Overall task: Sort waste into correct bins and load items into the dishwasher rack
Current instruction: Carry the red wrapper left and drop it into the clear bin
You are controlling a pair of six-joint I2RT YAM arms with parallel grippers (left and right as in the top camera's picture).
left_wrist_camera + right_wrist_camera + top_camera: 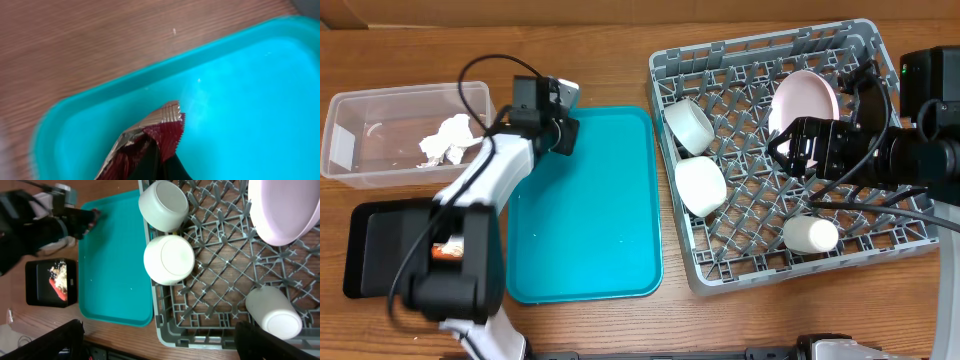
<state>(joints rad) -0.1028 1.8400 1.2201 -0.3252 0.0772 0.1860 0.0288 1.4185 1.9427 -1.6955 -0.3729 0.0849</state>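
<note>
Pinches the wrapper [161,134] tight in the left gripper [563,136], over the teal tray's [620,270] corner nearest the tub [348,112]. Hangs the right gripper [788,150], fingers spread wide, above the rack [912,236] beside the plate [806,100]. Shows napkin [445,141] in tub, carrot [57,288] and scraps [60,272] in black tray [370,250], cup [810,235] in rack.
</note>
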